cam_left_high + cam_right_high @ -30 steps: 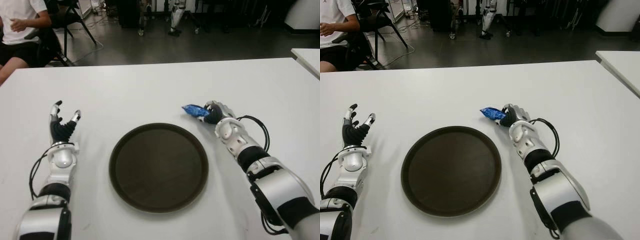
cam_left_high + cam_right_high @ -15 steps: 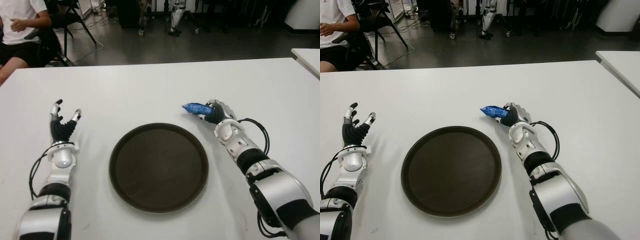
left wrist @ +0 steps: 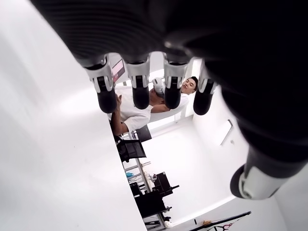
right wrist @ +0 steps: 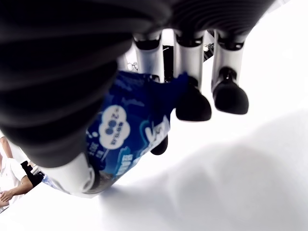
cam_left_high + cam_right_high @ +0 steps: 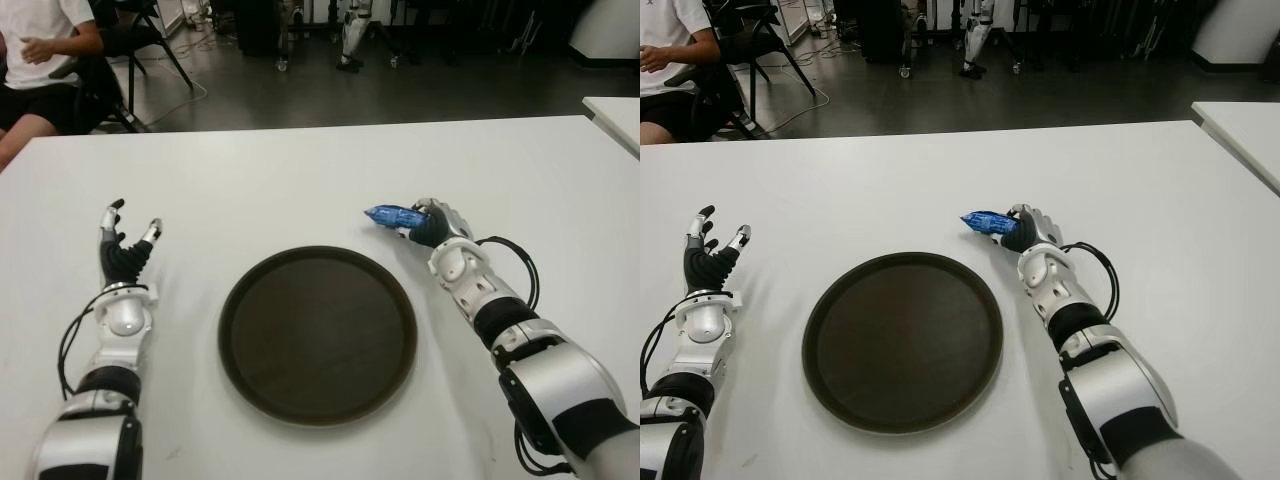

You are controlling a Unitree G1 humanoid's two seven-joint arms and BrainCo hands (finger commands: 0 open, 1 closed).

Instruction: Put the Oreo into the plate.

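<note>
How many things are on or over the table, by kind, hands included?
Oreo packs: 1, held in the right hand
Plates: 1
Robot hands: 2, left hand open, right hand
Total: 4

White table (image 5: pixel 300 180) w/ round dark plate (image 5: pixel 317 333) on it, centre-front.

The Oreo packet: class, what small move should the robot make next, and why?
Probably carry it leftward over the plate. The right hand already grips the Oreo packet beyond the plate's far right rim; the left hand is open and idle beside the plate.
</note>
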